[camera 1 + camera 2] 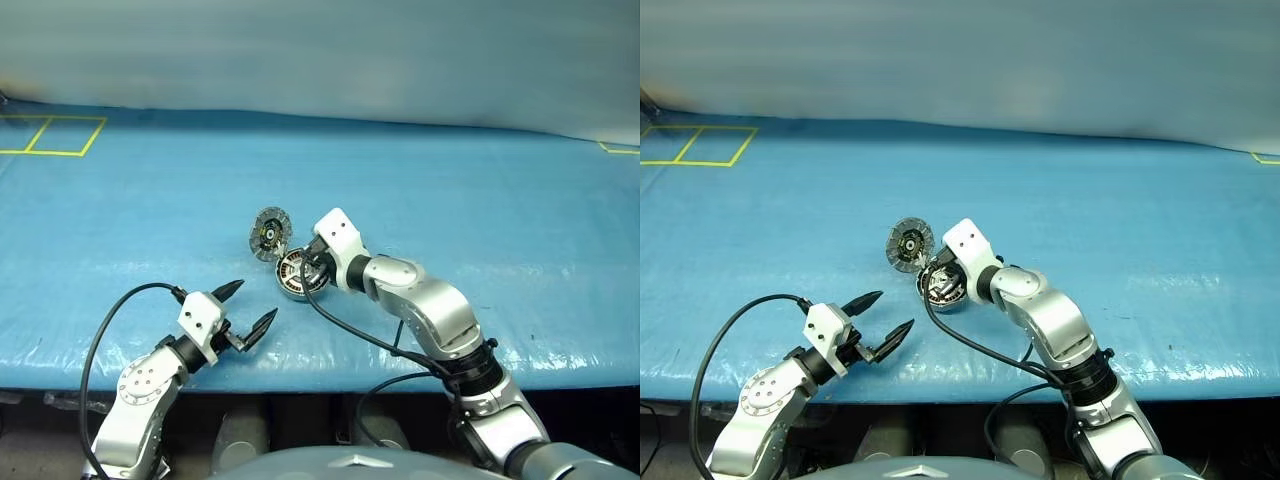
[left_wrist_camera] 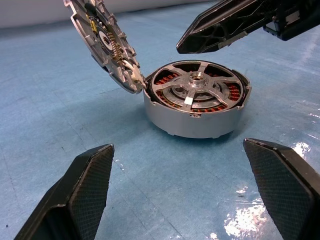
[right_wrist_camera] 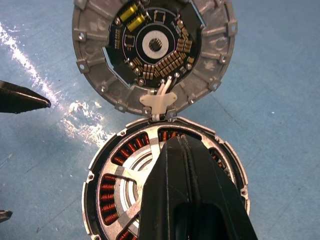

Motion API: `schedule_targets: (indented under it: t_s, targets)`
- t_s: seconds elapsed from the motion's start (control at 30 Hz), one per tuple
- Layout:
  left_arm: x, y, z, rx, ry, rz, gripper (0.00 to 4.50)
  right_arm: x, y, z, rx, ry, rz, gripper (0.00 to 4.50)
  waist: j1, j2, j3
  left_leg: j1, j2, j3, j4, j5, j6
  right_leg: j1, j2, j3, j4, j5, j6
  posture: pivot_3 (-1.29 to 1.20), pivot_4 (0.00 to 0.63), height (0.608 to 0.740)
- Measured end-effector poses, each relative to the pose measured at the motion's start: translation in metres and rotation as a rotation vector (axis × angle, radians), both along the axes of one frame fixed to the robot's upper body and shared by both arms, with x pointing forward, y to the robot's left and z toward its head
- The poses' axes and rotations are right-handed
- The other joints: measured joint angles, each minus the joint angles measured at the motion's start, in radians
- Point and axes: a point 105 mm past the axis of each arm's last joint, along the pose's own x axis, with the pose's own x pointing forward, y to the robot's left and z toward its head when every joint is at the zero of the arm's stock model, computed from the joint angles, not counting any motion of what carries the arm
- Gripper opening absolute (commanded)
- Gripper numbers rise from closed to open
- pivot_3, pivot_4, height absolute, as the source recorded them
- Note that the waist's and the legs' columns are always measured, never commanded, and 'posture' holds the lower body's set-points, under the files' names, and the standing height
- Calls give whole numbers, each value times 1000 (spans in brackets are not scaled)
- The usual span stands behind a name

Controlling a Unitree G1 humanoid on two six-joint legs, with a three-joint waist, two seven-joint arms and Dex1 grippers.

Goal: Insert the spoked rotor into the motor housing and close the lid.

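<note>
The motor housing [image 2: 195,122] stands on the blue mat, a round silver cup with copper windings. The spoked rotor [image 2: 197,90] lies inside it, dark rim and silver spokes over the windings. The lid [image 2: 105,42] stands open and nearly upright at the housing's edge, its circuit-board inner face [image 3: 155,50] turned toward the housing. My right gripper [image 3: 181,142] is shut with nothing in it and hangs just above the rotor, pointing down toward the hinge; its fingers [image 2: 225,22] look clear of the rotor. My left gripper [image 1: 250,305] stands open near the mat's front edge, facing the housing from a short distance.
The blue mat [image 1: 480,200] covers the whole table. Yellow tape squares [image 1: 50,135] mark its far left corner. Black cables [image 1: 340,320] loop from both wrists over the front edge.
</note>
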Motion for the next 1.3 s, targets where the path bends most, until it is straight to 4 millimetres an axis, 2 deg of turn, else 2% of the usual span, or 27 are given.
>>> schedule_targets:
  t_s: [0.23,0.87,1.3]
  targets:
    - [-1,0,0,4,2,-5,4500,-1,0,-7,47,-13,-23,19,-1,-1,-1,3,1,0,0,0,0,2,0,0,0,0,0,0,150,740]
    - [-1,1,-1,10,5,-15,4500,-14,7,-4,88,-13,-9,19,-1,-2,-1,1,1,0,0,0,0,0,0,0,0,-1,0,0,150,740]
    - [-1,1,-1,11,6,-14,4500,-1,-2,-10,82,-19,-109,19,0,-2,-2,2,1,0,0,0,0,1,-1,0,0,0,0,0,150,740]
